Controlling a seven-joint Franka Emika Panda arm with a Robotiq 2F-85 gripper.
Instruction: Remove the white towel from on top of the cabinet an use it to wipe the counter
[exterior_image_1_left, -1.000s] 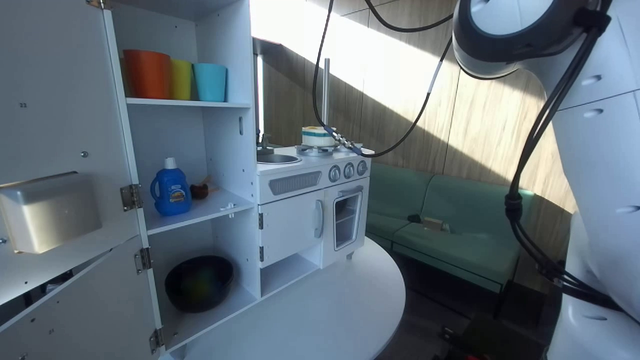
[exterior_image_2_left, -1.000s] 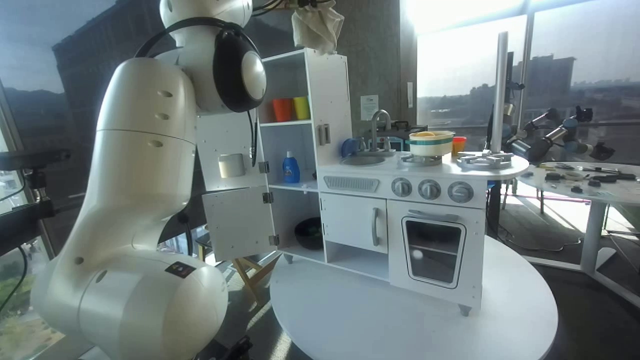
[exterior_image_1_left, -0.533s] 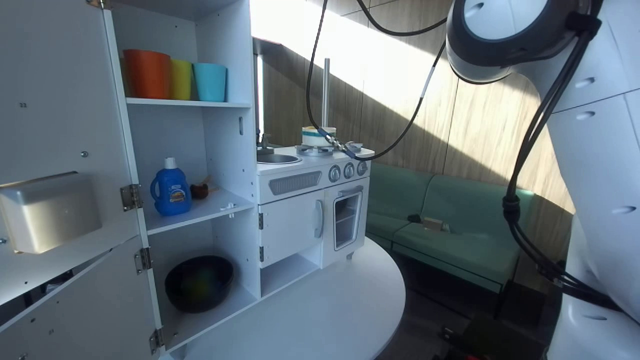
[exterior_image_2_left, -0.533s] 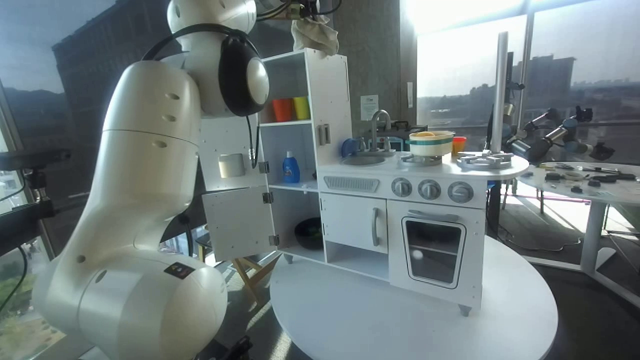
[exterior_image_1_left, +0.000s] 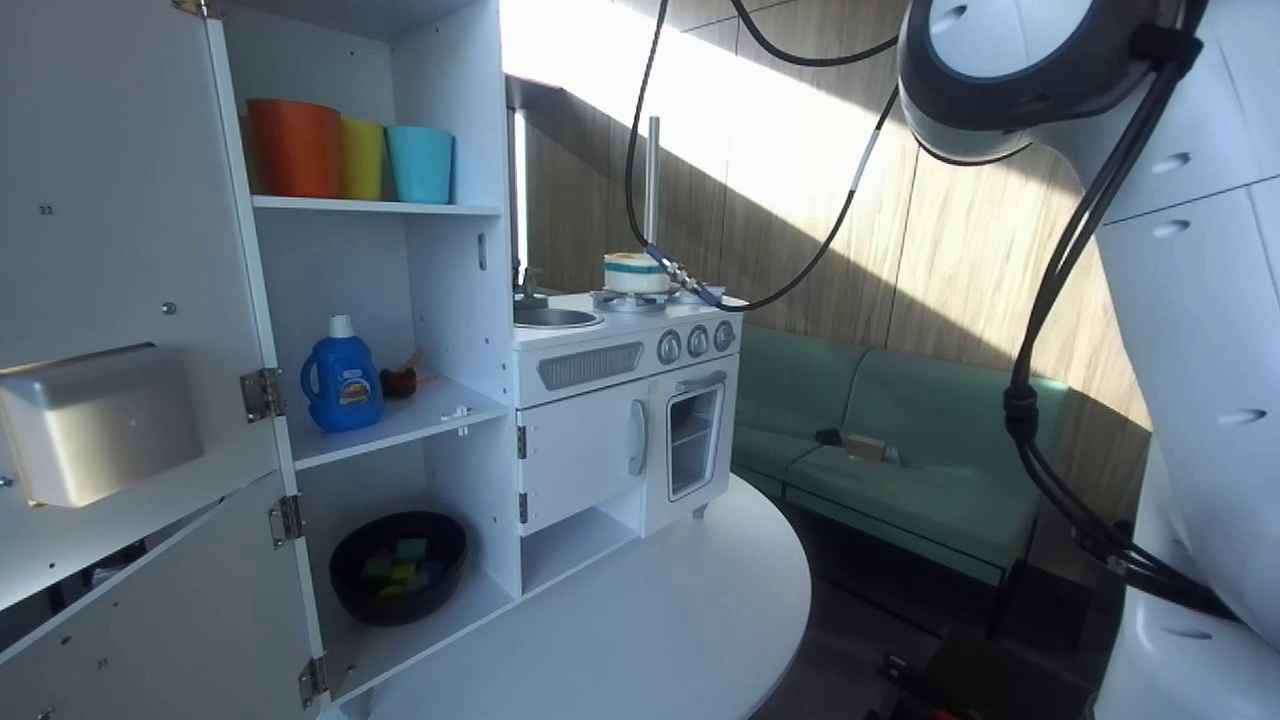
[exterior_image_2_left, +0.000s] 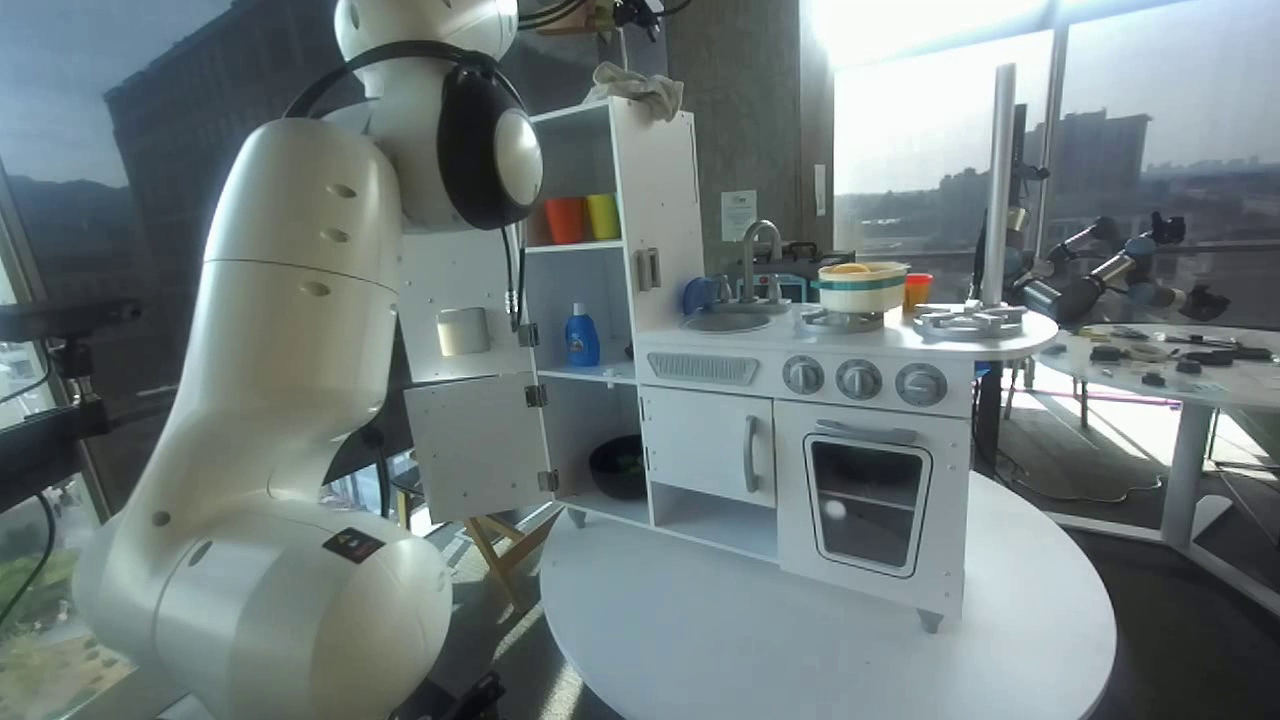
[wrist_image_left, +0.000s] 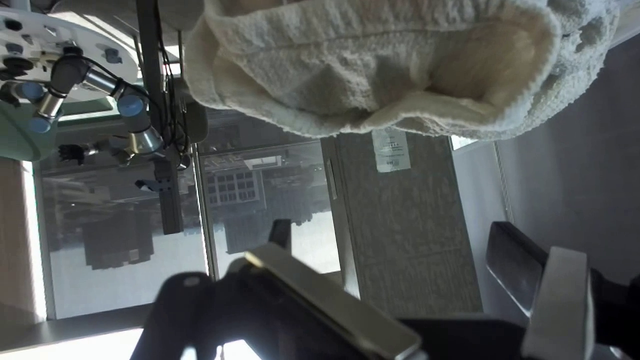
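Note:
The white towel (exterior_image_2_left: 645, 92) lies crumpled on top of the tall white cabinet (exterior_image_2_left: 660, 180), its edge drooping over the side. Just above it, at the upper border of an exterior view, is my gripper (exterior_image_2_left: 635, 14), apart from the cloth. In the upside-down wrist view the towel (wrist_image_left: 375, 65) fills the upper part, clear of the gripper (wrist_image_left: 395, 250), whose fingers stand wide apart with nothing between them. The counter (exterior_image_2_left: 945, 345) of the play kitchen adjoins the cabinet lower down. Neither gripper nor towel shows in the view that holds the counter (exterior_image_1_left: 625, 325) beside the cabinet's shelves.
On the counter are a sink (exterior_image_2_left: 735, 320), a faucet (exterior_image_2_left: 760, 240), a white pot (exterior_image_2_left: 863, 290) on a burner, an orange cup (exterior_image_2_left: 917, 290) and an upright pole (exterior_image_2_left: 998, 180). Cups (exterior_image_1_left: 295, 150) and a blue bottle (exterior_image_1_left: 343, 380) stand on cabinet shelves. The cabinet door (exterior_image_1_left: 110, 230) hangs ajar.
A second ago the towel hung from my gripper above the cabinet. It came down onto the cabinet top, and the gripper has opened and let it go, now standing above it.

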